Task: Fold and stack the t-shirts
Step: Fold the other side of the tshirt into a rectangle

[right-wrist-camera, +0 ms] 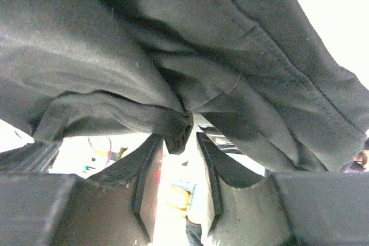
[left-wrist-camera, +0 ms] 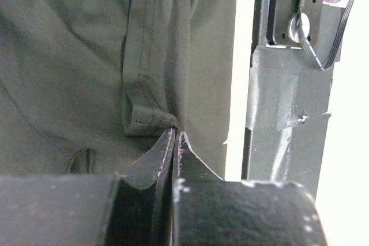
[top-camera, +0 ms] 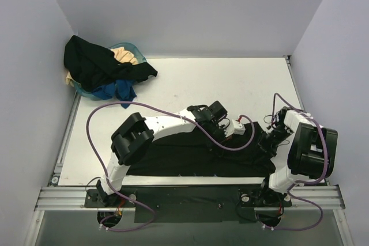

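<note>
White tabletop (top-camera: 230, 84) between plain grey walls, overhead view: locate the spread black t-shirt (top-camera: 190, 156) along the near edge, just beyond both arm bases. Find the left gripper (top-camera: 241, 127) over that shirt's body, right of its middle, and the right gripper (top-camera: 268, 141) at its right-hand end. Note the remaining t-shirts, black (top-camera: 92, 61), cream (top-camera: 124, 56) and blue (top-camera: 118, 90), heaped in and over the teal basket (top-camera: 136, 50), well beyond the spread shirt's far left corner.

Left wrist view: confirm left gripper (left-wrist-camera: 176, 139) fully closed, tips nipping a stitched hem fold of the spread shirt (left-wrist-camera: 69, 56). Judge the bite shallow. Lift slowly and keep the pull in line with the hem to avoid slip.

Right wrist view: observe right gripper (right-wrist-camera: 177, 137) with jaws partly parted and a bunched fold of the spread shirt (right-wrist-camera: 115, 38) hanging between the tips, seemingly unclamped. Treat as no secure hold.

Recommended: clamp firmly on that fold before any carry. Move both ends together at equal height, keeping the cloth taut between grips. Lay the folded edge square over the shirt's body. Keep clear of the purple cables (top-camera: 173, 110).
</note>
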`<act>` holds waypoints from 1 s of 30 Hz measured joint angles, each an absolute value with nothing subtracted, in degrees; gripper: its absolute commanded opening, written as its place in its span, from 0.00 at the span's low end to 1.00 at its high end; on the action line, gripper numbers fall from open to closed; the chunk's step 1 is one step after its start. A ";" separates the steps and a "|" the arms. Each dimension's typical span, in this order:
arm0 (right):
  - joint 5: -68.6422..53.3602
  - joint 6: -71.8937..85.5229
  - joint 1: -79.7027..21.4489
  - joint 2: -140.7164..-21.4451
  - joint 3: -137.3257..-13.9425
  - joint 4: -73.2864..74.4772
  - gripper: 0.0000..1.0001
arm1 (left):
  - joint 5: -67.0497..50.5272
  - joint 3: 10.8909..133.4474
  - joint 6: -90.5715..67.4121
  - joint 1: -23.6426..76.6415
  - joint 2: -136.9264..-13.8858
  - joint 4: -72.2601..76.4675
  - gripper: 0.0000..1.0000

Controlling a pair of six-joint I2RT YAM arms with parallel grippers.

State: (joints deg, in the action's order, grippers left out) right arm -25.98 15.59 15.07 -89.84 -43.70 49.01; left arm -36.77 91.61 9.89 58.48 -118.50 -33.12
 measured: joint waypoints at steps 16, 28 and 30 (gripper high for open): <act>-26.28 15.66 10.52 -79.96 -51.68 60.62 0.27 | -43.03 98.50 37.08 58.08 -119.57 -53.45 0.50; -21.80 23.46 8.56 -87.37 -46.13 48.86 0.41 | -32.84 96.31 13.43 59.24 -119.92 -28.69 0.50; -21.76 23.92 8.54 -86.83 -44.14 48.66 0.41 | -32.42 95.02 12.16 59.59 -120.09 -27.90 0.50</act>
State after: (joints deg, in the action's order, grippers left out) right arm -21.76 23.92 8.54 -86.83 -44.14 48.66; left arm -32.42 95.02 12.16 59.59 -120.09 -27.90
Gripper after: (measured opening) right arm 0.407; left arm 0.499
